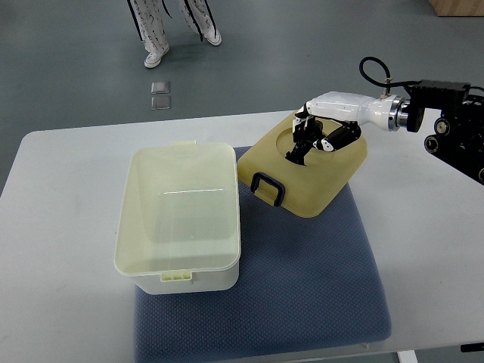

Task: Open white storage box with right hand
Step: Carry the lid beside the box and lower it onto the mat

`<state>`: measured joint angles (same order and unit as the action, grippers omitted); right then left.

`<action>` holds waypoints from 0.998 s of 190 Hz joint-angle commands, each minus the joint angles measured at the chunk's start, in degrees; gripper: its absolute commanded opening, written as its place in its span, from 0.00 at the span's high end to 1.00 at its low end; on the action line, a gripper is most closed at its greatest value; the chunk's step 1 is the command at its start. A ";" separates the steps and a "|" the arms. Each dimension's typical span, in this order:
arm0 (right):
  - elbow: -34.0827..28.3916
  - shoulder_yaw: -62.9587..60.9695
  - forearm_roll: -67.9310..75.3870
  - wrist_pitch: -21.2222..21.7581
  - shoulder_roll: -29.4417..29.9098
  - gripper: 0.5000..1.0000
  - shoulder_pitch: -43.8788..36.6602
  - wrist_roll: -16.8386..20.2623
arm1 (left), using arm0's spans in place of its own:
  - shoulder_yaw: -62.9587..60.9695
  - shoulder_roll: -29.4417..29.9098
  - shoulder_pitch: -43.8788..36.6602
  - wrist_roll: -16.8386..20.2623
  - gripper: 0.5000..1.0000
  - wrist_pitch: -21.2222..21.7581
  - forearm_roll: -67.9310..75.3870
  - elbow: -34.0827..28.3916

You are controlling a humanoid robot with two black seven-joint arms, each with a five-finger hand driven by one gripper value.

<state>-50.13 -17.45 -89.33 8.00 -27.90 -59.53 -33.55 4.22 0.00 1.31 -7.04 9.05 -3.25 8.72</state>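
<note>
Already the white storage box (180, 219) is sitting open on the left part of the blue mat (302, 302), its long side running toward the tabletop's (60, 227) far and near edges, its inside bare. Its lid (306, 170) is off the box, just beside the box's far right corner, tilted, at the mat's far part, with the dark handle (268, 187) pointing toward the box. The right hand (316, 136) is reaching in from the tabletop's right edge to the lid's top; its dark fingers (302, 144) are curling down into the recess there, though whether they are actually clamping the lid, and whether it is held up or resting, I cannot tell. Beyond the tabletop's far edge, a person's legs and shoes (157, 53) are standing on the grey floor, near two small square tiles (160, 94).
</note>
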 commanded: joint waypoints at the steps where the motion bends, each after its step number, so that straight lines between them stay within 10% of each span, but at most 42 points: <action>1: -0.14 0.05 -0.14 0.08 0.12 0.98 0.91 -0.82 | 0.00 0.00 0.01 0.01 0.00 0.00 0.00 -0.01; 136: -0.49 2.60 -0.75 -0.01 2.93 0.93 4.51 -1.45 | 0.00 0.00 0.01 0.01 0.00 0.00 0.00 -0.01; 150: -0.32 2.34 -0.58 -0.09 3.02 0.79 4.86 -1.45 | 0.00 0.00 0.01 0.01 0.00 0.00 0.00 0.07; 171: -0.05 1.90 0.21 -1.50 4.34 0.28 4.95 -1.45 | 0.00 0.00 0.01 0.01 0.00 0.00 0.00 0.07; 190: -0.14 1.81 0.30 -1.50 4.43 0.21 5.12 -1.45 | 0.00 0.00 0.01 0.01 0.00 0.00 0.00 -0.01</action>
<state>-50.22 -15.48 -89.17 6.73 -23.69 -54.53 -35.01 4.22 0.00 1.33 -7.04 9.05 -3.25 8.71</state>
